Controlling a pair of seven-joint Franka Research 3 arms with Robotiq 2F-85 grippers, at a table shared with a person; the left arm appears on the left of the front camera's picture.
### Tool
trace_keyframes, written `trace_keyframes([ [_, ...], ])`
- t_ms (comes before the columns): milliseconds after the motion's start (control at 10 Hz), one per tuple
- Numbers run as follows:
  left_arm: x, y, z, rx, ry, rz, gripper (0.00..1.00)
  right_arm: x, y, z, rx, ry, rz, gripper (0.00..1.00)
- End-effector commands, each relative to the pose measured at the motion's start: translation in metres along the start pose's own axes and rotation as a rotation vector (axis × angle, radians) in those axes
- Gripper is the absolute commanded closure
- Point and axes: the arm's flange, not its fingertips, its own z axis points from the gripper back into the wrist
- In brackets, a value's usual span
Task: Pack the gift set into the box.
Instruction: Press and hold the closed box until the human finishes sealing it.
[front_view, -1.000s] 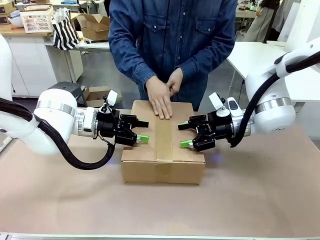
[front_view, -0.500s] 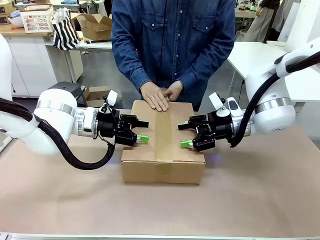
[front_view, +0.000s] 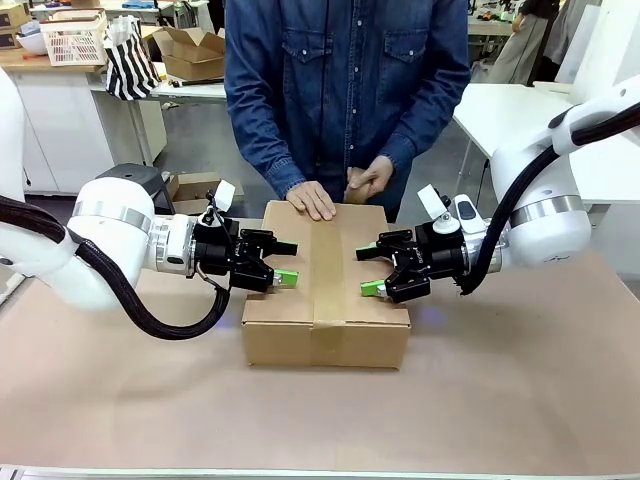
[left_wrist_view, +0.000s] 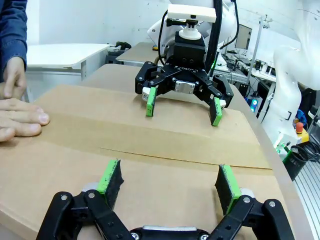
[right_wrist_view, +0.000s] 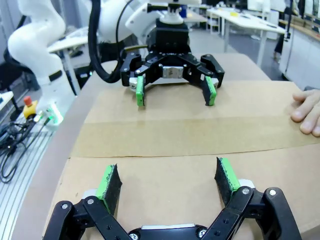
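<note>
Between your two grippers, the closed, taped box (front_view: 325, 283) sits unmoved. Left gripper (front_view: 283, 261) and right gripper (front_view: 370, 270) remain wide open, empty. The person's hand (front_view: 312, 199) has slid back to the far edge.

A plain brown cardboard box (front_view: 325, 290) is seen at the centre of the frame, set flat on the table, its top flaps closed and sealed by a tape strip (front_view: 327, 270) along the middle seam.

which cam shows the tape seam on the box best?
Front view: the tape strip runs across the whole top of the box and down its near face. Both wrist views show only the top stretch, running crosswise between the grippers.
</note>
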Motion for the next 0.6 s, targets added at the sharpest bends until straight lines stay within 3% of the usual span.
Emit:
trace_keyframes([
  [0,0.0000,0.0000,0.0018,-0.001,0.014,-0.006,0.00,-0.0010,0.0008,0.0003,-0.002,0.003,0.012,0.00],
  [500,0.0000,0.0000,0.0018,-0.001,0.014,-0.006,0.00,-0.0010,0.0008,0.0003,-0.002,0.003,0.012,0.00],
])
